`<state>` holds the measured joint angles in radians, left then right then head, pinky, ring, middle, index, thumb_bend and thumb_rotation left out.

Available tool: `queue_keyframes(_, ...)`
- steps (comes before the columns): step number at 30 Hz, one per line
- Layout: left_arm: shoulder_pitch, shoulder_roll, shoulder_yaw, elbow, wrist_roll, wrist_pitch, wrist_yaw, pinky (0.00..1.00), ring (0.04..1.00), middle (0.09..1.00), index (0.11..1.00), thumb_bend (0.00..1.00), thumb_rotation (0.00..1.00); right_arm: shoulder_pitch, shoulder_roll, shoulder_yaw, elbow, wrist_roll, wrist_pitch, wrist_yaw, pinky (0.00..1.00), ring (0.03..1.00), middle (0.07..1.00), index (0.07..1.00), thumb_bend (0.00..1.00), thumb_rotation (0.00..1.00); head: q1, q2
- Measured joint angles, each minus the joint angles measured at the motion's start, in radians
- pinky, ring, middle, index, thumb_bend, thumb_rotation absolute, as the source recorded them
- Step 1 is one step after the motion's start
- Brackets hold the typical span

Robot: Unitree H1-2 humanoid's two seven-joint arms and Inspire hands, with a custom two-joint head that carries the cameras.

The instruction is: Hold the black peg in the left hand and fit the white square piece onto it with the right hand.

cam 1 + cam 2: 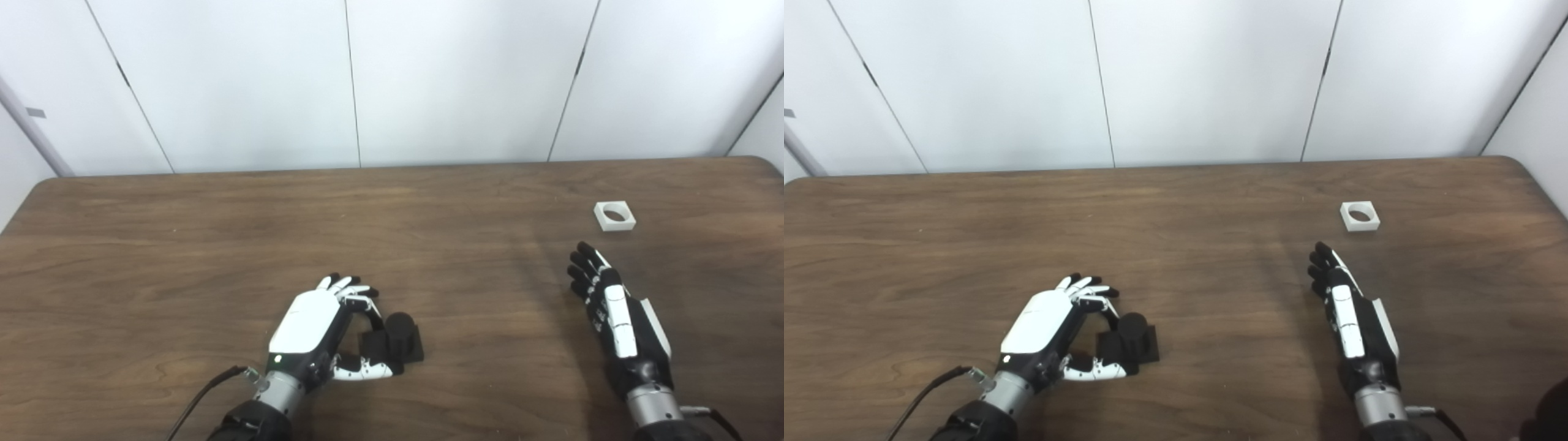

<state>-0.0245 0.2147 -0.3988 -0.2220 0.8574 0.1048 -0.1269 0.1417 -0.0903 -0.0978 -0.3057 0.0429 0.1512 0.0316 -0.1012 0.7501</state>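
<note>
Black peg (398, 343) was cupped, not clamped, by left hand (318, 324); right hand (612, 306) was spread empty.
White square piece (614, 215), round-holed, was recorded beyond the peg; a dark shape (1546, 413) was shown in the right eye view only.

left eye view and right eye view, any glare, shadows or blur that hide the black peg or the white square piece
Left eye view: soft even light, no glare; the black peg is dark and low in detail beside the left hand, edges slightly soft. Right eye view: the white square piece is clear with a faint shadow; a broad dim band crosses the table near the right hand.
</note>
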Motion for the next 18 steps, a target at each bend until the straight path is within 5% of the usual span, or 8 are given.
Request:
queue_keyframes(9,-0.006,-0.007,-0.017,0.008,0.016,-0.002,0.001,1.0,0.928,0.821,0.487,0.52,0.05,-0.015,-0.001,-0.014,-0.018,-0.007,0.039,-0.008,0.89,0.905,0.904,0.882,0.5,0.56,-0.02,-0.002)
queue_keyframes(18,-0.006,-0.006,-0.018,0.018,0.017,-0.016,0.016,1.0,0.929,0.822,0.487,0.52,0.05,-0.111,-0.051,-0.048,-0.04,-0.115,0.049,-0.063,0.87,0.882,0.849,0.77,0.66,0.35,-0.081,-0.008)
